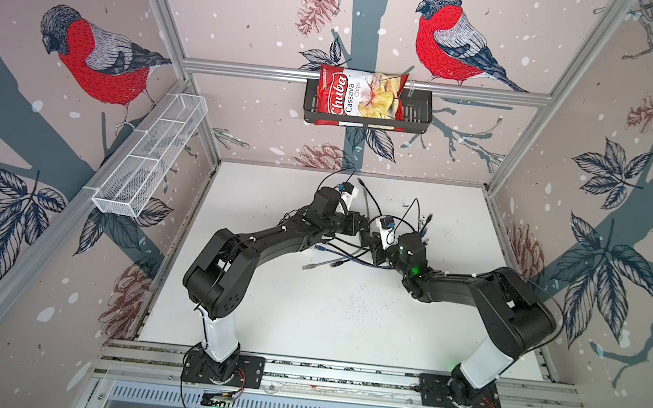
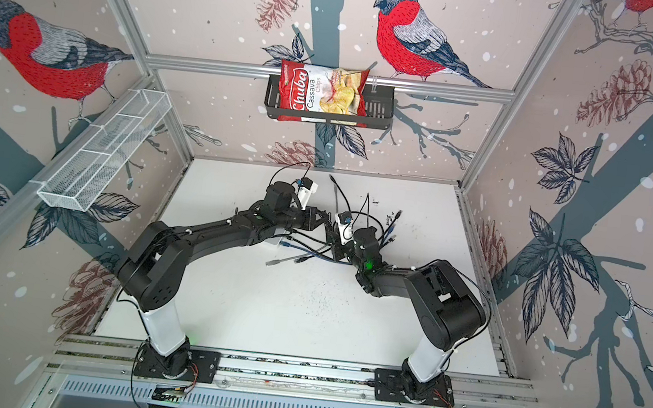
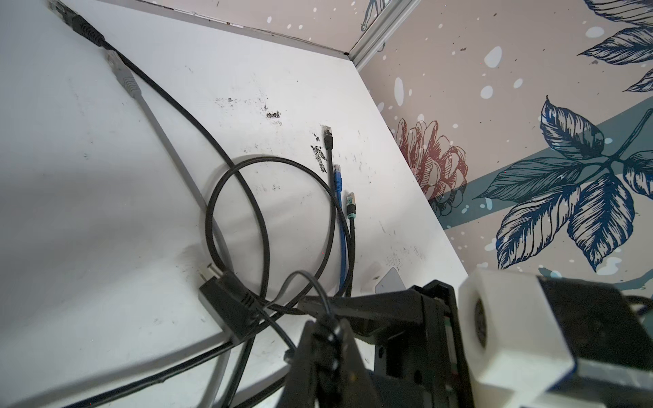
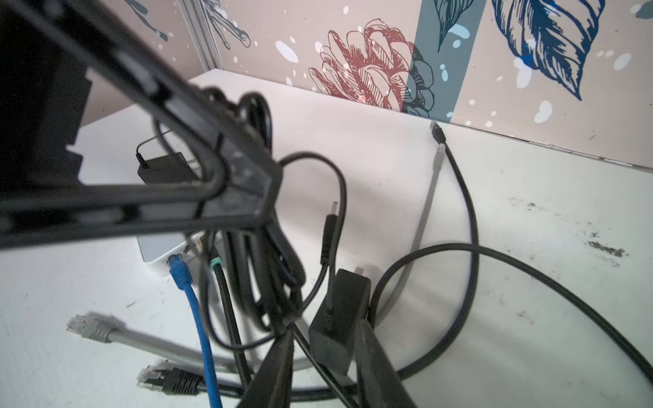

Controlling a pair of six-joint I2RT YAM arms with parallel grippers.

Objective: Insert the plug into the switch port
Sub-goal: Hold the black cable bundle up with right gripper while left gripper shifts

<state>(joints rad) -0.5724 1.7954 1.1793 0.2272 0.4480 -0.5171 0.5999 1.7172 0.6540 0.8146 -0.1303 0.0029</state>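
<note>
The left fingers (image 4: 243, 192) were shut tight, and it looked like they pinched the thin black cord (image 4: 341, 183). The right fingers (image 4: 380, 367) stood a little way open, one on each side of the black power block (image 4: 337, 318). I could not tell if they squeezed the block or only sat beside it.

The switch (image 4: 155, 252) was a small white box on the bench (image 4: 530, 282), just behind the left fingers. The small black plug (image 4: 332, 212) at the end of the thin cord hung in the air near the switch. It did not touch the switch, and its tip did not point at it. I think this was the plug to push in, but I was not sure.

So the job looked to be at the getting-ready step: the cord was caught, but the plug was not in. For the next move, the plug would need to be held close to its tip. Then it would have to be turned to face the switch and pushed straight into a free hole.

A blue plug (image 4: 178, 270) and a green-ringed plug (image 4: 215, 265) already sat in the switch. A bunch of thick black cords (image 4: 268, 275) drooped right in front of the switch and hid some holes. A grey plug (image 4: 90, 326) and a loose black plug (image 4: 166, 381) lay on the bench in front of the switch too. Far from the switch, a chips bag (image 1: 360, 98) sat in a black basket (image 1: 416, 115) on the wall.
</note>
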